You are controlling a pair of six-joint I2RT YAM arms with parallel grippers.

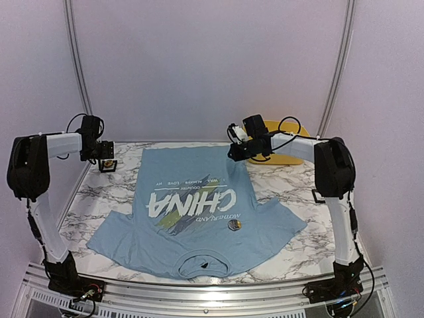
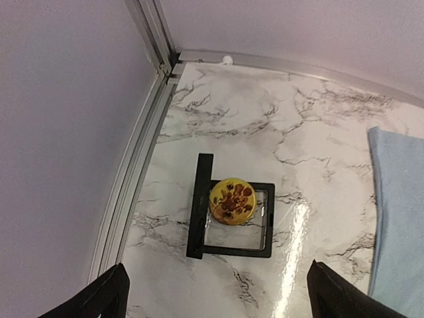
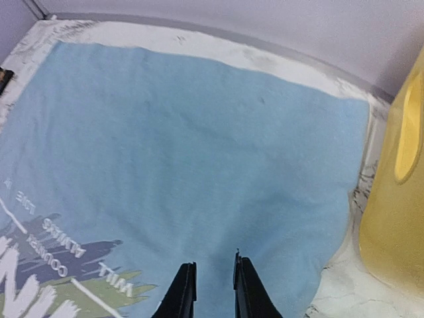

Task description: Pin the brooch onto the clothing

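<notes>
Top external, light blue T-shirt (image 1: 192, 165), white "CHINA" lettering (image 1: 192, 202), upside down

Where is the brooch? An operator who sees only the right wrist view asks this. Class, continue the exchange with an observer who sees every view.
Observer: A yellow brooch lies on a black frame at the table's far left corner.
Operator: Is an arm near it?
Observer: The left gripper faces it, fingers wide apart.
Operator: Anything on the T-shirt?
Observer: A small round piece, near the CHINA lettering.
</notes>
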